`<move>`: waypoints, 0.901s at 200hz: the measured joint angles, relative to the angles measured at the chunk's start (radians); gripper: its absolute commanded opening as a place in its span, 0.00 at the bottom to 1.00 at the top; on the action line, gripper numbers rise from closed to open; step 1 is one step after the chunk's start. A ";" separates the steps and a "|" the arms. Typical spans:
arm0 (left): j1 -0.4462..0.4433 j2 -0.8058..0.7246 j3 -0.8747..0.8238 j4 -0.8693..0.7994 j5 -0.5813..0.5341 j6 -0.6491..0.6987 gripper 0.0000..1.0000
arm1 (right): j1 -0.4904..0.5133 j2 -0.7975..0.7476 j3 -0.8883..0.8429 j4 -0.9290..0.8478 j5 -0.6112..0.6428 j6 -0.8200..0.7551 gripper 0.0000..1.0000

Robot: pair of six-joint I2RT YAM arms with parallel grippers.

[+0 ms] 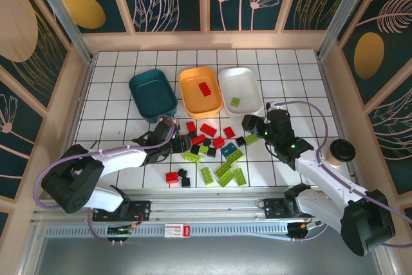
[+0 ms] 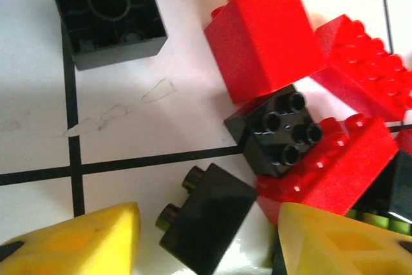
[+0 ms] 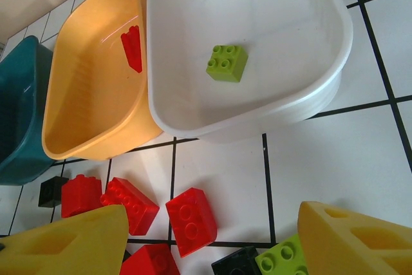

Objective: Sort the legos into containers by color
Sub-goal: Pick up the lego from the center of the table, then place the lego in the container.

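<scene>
The dark teal tub holds no brick I can see. A red brick lies in the orange tub, and a lime brick in the white tub. Loose red, black and lime legos are heaped in front of the tubs. My left gripper is low over the heap's left side and open, its yellow fingers either side of a small black brick on the table. My right gripper hangs open above the heap's right side, near a lime and a black brick.
Several lime bricks and a teal one lie nearer the arms, beside a red and black pair. A round black cup stands at the right edge. Wooden walls ring the tiled table.
</scene>
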 measured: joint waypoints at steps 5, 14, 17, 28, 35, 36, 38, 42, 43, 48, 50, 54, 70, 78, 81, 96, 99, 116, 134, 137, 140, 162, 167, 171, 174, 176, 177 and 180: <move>0.000 0.005 -0.002 0.003 0.000 0.003 0.49 | 0.000 0.000 0.000 0.000 0.000 0.000 0.70; 0.000 0.014 -0.005 0.007 0.000 -0.001 0.45 | 0.000 0.000 0.000 0.000 0.000 0.000 0.70; 0.000 0.018 -0.006 0.008 0.000 0.004 0.43 | 0.000 0.000 0.000 0.000 0.000 0.000 0.70; 0.000 0.026 -0.007 0.013 -0.001 -0.001 0.38 | 0.000 0.000 0.000 -0.003 0.000 0.000 0.70; 0.000 0.028 -0.007 0.015 -0.002 0.000 0.35 | 0.000 0.000 0.000 -0.006 0.001 0.000 0.70; 0.000 0.028 -0.007 0.015 -0.002 0.002 0.35 | 0.000 0.000 0.000 -0.007 0.001 0.000 0.70; 0.000 0.029 -0.007 0.016 -0.003 0.005 0.34 | 0.000 0.000 0.000 -0.007 0.002 0.000 0.70; 0.000 0.029 -0.007 0.018 -0.004 0.001 0.33 | 0.000 0.000 0.000 -0.008 0.002 0.000 0.70; 0.000 0.029 -0.006 0.018 -0.004 0.003 0.32 | 0.000 0.000 0.000 -0.008 0.003 0.000 0.70; 0.000 0.029 -0.006 0.018 -0.005 0.000 0.30 | 0.000 0.000 0.000 -0.008 0.003 0.000 0.70; 0.000 0.029 -0.006 0.018 -0.006 0.004 0.29 | 0.000 0.000 0.000 -0.008 0.003 0.000 0.70; 0.000 0.029 -0.006 0.019 -0.009 0.002 0.27 | 0.000 0.000 0.000 -0.008 0.003 0.000 0.70; 0.000 0.024 -0.006 0.018 -0.017 0.005 0.21 | 0.000 0.000 0.000 -0.008 0.003 0.000 0.70; 0.001 0.018 -0.006 0.013 -0.021 0.011 0.18 | 0.000 0.000 0.000 -0.009 0.003 0.000 0.70; 0.002 0.013 -0.006 0.012 -0.023 0.003 0.17 | 0.000 0.000 0.000 -0.009 0.003 0.000 0.70; 0.018 -0.018 -0.006 0.001 -0.027 0.006 0.15 | 0.000 0.000 0.000 -0.009 0.003 0.000 0.70; 0.023 -0.025 -0.006 -0.002 -0.027 0.007 0.15 | 0.000 0.000 0.000 -0.008 0.003 0.000 0.70; 0.064 -0.084 0.002 -0.025 -0.042 0.006 0.17 | 0.000 0.000 0.000 -0.008 0.003 0.000 0.70; 0.124 -0.144 0.044 -0.062 -0.070 0.007 0.19 | 0.000 0.000 0.000 -0.007 0.003 0.000 0.70; 0.133 -0.148 0.053 -0.067 -0.073 0.007 0.19 | 0.000 0.000 0.000 -0.007 0.003 0.000 0.70; 0.143 -0.153 0.067 -0.073 -0.077 0.007 0.19 | 0.000 0.000 0.000 -0.007 0.003 0.000 0.70; 0.229 -0.140 0.174 -0.086 -0.109 0.008 0.18 | 0.000 0.000 0.000 -0.006 0.003 0.001 0.70; 0.246 -0.130 0.198 -0.087 -0.119 0.008 0.17 | 0.000 0.000 0.000 -0.006 0.003 0.001 0.70; 0.262 -0.117 0.218 -0.088 -0.127 0.008 0.17 | 0.000 0.000 0.000 -0.006 0.003 0.001 0.70; 0.272 -0.105 0.233 -0.087 -0.132 0.008 0.17 | 0.000 0.001 0.000 -0.006 0.003 0.001 0.70; 0.278 -0.097 0.242 -0.087 -0.134 0.008 0.17 | 0.000 0.001 0.000 -0.006 0.003 0.001 0.70; 0.285 -0.091 0.250 -0.087 -0.136 0.008 0.17 | 0.000 0.001 0.000 -0.006 0.003 0.001 0.70; 0.293 -0.081 0.262 -0.087 -0.140 0.008 0.16 | 0.000 0.002 0.000 -0.006 0.002 0.001 0.70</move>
